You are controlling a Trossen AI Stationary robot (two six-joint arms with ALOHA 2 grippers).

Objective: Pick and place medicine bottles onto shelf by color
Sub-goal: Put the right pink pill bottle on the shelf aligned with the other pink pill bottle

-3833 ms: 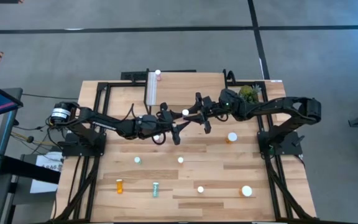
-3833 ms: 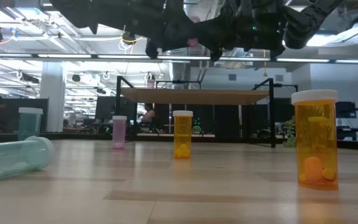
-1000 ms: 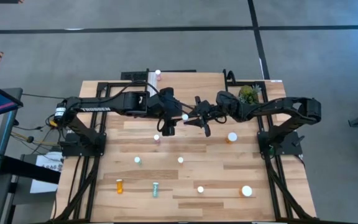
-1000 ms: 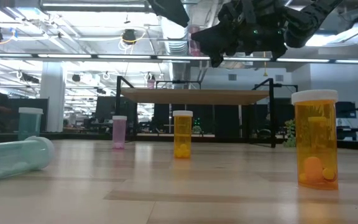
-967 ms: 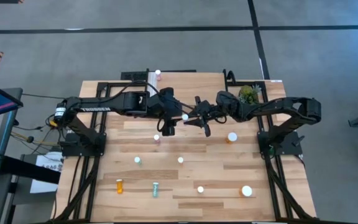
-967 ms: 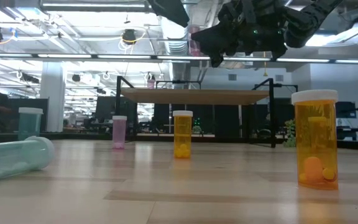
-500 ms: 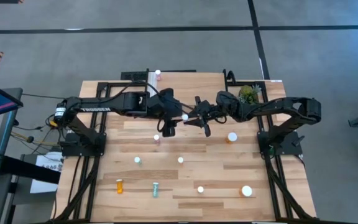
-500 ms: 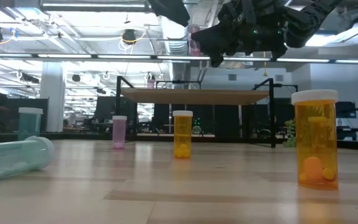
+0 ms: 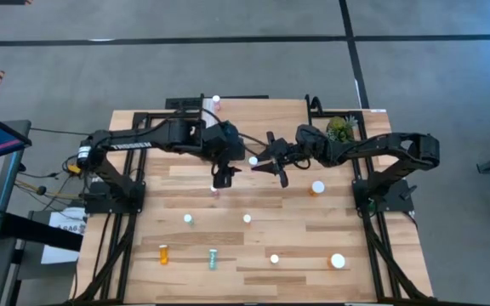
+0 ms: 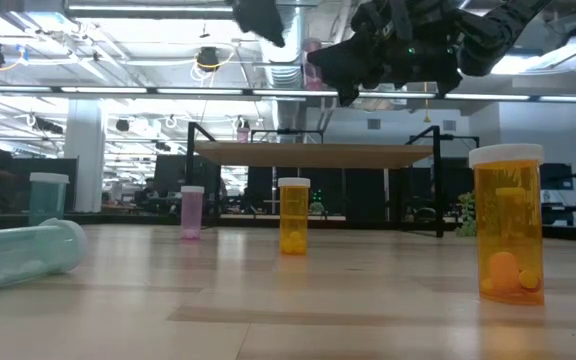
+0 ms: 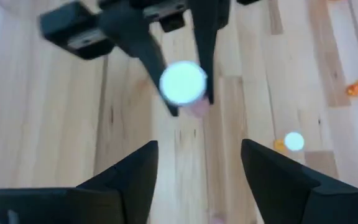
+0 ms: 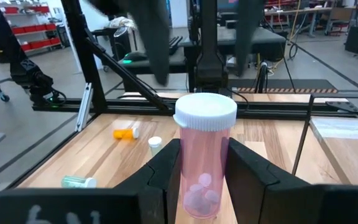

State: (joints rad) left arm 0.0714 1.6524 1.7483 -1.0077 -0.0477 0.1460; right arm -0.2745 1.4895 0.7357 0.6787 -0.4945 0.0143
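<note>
Your right wrist view is giving you what no other view does: the right gripper is pinching a pink bottle upright, one dark finger pressing on each side of its body, white cap above the fingertips and small pills lying at its bottom. From the high view you are only getting that bottle as a white cap at the tip of the right gripper, held in the air over the middle of the table.

The left wrist view is looking straight down on that same cap between the right arm's fingers, and its own two fingers are standing well apart with nothing between them. In the high view the left gripper is hanging just beside the right one, on its left, empty.

The low view is showing you the shelf, a raised light-wood board on thin black legs at the back, with both arms dark above it. On the tabletop in front you are seeing a wide orange bottle standing close to the camera, a narrower orange one farther back, a pink one upright beside it, and a teal bottle lying on its side. The high view is adding a white-capped bottle at the shelf's far end, and a small green plant by the right arm.
</note>
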